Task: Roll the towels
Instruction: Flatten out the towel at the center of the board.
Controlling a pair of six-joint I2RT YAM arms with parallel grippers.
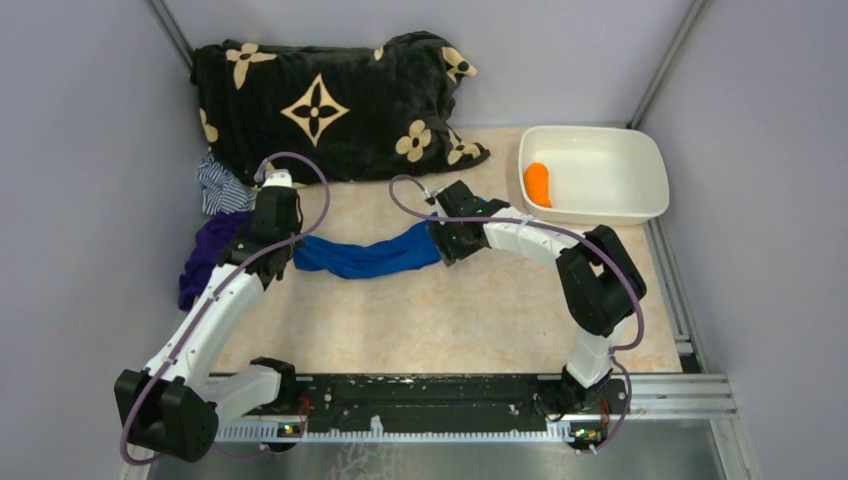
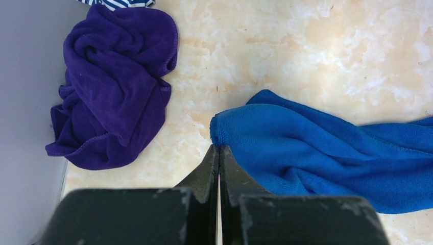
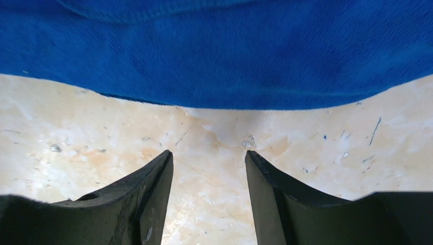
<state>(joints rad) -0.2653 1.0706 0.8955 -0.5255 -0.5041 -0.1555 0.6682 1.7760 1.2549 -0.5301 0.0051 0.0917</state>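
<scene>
Beige marbled table (image 1: 450, 320) is viewed from above. A big black plush blanket with tan flower marks (image 1: 330, 100) is heaped at the far left corner. A white rectangular plastic tub (image 1: 600, 170) is set at the far right corner. The royal blue soft towel (image 1: 370, 257) is laid as a loose, twisted strip across the table's middle, left to right, and is not rolled. A crumpled dark purple cloth (image 2: 112, 87) is bunched at the left edge, apart from the blue towel. A blue-and-white striped cloth (image 1: 220, 185) is tucked just beyond it, against the blanket. The small bright orange towel (image 1: 538, 183) is found in the tub's left end, bundled compactly.

Left gripper (image 2: 219, 150): jaws clenched, tips set at the blue towel's left corner. Whether any cloth is pinched cannot be told. Right gripper (image 3: 208, 155): released, jaws apart over bare table, nothing between them, towel edge just past the tips.

Risks, as judged:
- With the right end free, a pull from the left would likely drag the whole strip instead of tensioning it.
- The twisted cloth would probably be rolled skewed or loose unless it is flattened first.
- The purple cloth could be snagged if the left arm is swung outward.

No brand, label or legible writing is found in any view. The blanket marks are pattern only.
</scene>
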